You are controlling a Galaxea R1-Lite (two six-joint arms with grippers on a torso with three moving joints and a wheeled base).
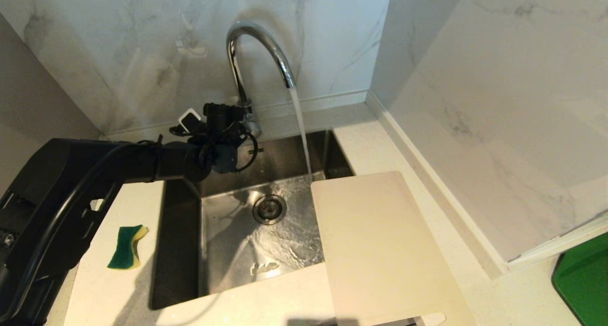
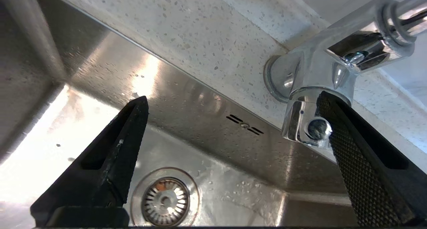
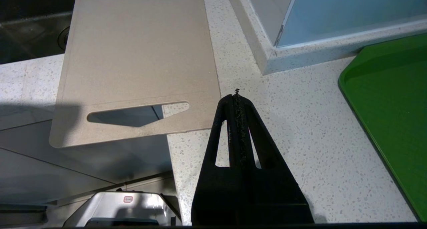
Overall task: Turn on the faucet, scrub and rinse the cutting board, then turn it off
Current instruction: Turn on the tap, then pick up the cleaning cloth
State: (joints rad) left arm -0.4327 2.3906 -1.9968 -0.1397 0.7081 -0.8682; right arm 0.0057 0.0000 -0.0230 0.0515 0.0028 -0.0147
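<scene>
Cream cutting board (image 1: 384,250) lies on the speckled white counter (image 1: 503,297), its far corner over the steel sink (image 1: 228,231).

Water runs from the chrome faucet (image 1: 259,45) into the basin, beneath grey-veined marble walls (image 1: 503,102). Left gripper (image 2: 230,103) stands wide open at the faucet base, one finger (image 2: 353,145) touching the valve body. Right gripper (image 3: 237,98) is closed and empty, above the counter beside the board's slot handle. A green-yellow sponge (image 1: 127,246) lies left of the sink.
</scene>
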